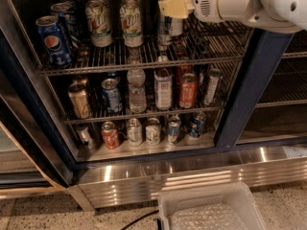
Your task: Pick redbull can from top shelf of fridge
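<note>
The redbull can (164,30), a slim silver-grey can, is at the top shelf (211,49) of the fridge (245,87), right of centre. My gripper (171,6), with its pale yellow tips on a white arm, is at the top of the view. It is right over the upper part of the redbull can in the view and covers the can's top. Whether it touches the can cannot be told. Two white-and-green cans (130,19) stand to the left, and a blue Pepsi can (53,40) stands at the far left.
The lower wire racks (144,114) hold several cans and bottles. A ribbed steel base (201,169) runs below the fridge. A white plastic bin (211,210) sits on the floor in front, with a black cable (139,219) beside it. Bare shelves show at right (283,80).
</note>
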`<state>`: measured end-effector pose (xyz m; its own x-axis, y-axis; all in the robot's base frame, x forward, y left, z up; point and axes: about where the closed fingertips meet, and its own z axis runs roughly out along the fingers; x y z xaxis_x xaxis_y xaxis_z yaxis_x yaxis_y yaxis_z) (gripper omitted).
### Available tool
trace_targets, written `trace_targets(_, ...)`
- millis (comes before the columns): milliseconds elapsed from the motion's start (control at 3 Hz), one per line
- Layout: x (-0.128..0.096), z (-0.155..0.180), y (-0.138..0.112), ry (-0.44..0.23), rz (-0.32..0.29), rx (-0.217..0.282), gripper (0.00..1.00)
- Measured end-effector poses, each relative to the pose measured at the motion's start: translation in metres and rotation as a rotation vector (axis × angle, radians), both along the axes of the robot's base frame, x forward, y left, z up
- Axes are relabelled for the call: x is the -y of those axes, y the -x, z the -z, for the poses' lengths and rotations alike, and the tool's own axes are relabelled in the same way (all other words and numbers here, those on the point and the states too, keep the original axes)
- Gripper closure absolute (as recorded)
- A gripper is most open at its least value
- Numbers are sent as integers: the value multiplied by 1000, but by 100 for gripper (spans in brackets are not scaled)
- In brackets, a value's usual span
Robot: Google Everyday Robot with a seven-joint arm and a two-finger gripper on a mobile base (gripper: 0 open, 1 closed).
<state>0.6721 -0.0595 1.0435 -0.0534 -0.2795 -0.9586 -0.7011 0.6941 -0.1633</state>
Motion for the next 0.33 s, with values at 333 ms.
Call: trace_targets(333, 0, 0, 0, 0, 0, 0, 100)
